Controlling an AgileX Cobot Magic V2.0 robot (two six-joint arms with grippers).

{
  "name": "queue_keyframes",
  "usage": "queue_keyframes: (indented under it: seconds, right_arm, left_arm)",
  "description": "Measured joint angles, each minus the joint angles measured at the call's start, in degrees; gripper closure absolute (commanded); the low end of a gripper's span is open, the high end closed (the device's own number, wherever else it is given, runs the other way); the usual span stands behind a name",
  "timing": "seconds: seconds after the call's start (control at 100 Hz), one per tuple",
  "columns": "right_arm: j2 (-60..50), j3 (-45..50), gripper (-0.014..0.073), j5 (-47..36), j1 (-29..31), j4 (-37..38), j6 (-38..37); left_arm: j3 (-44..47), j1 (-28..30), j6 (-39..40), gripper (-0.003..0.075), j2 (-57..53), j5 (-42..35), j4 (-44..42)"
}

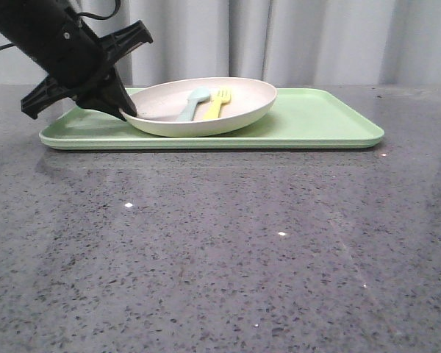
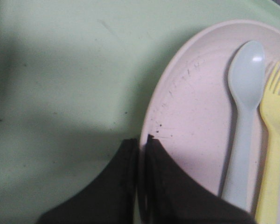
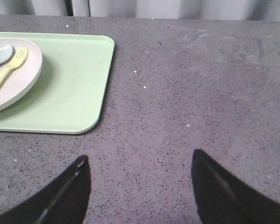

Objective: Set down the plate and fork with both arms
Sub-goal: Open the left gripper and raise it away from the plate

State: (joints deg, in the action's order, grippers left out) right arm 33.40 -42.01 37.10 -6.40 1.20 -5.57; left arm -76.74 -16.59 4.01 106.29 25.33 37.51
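**Left jaws pinching the plate rim**

Bare table lies nearest. On the tray sits the plate, fork and spoon inside. My left gripper clamps its left rim, jaws narrow. My right gripper hovers wide, well apart. Next, I judge: lift level so the fork stays put.

Pale green tray, plain all over. On it an off-white, faintly pink plate, flecked with dark specks in the left wrist view. Yellow fork, pale blue spoon. Black left claw. Surface dark grey, speckled like granite.
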Motion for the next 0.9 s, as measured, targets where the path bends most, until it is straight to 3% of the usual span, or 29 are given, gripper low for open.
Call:
queue_keyframes:
  seconds: [0.18,0.42,0.56,0.9]
  right_arm:
    - [0.00,0.00,0.0120,0.00,0.00,0.00,0.00]
    - [0.00,0.00,0.0120,0.00,0.00,0.00,0.00]
    - [0.00,0.00,0.0120,0.00,0.00,0.00,0.00]
    - [0.00,0.00,0.0120,0.00,0.00,0.00,0.00]
  left_arm:
    - [0.00,0.00,0.00,0.0701,0.00,0.00,0.00]
    - [-0.20,0.00,0.13,0.0404,0.00,-0.12,0.21]
    - [-0.26,0.00,0.13,0.0288,0.00,-0.26,0.47]
    - [-0.35,0.00,0.13,0.0275,-2.67,-0.84,-1.12]
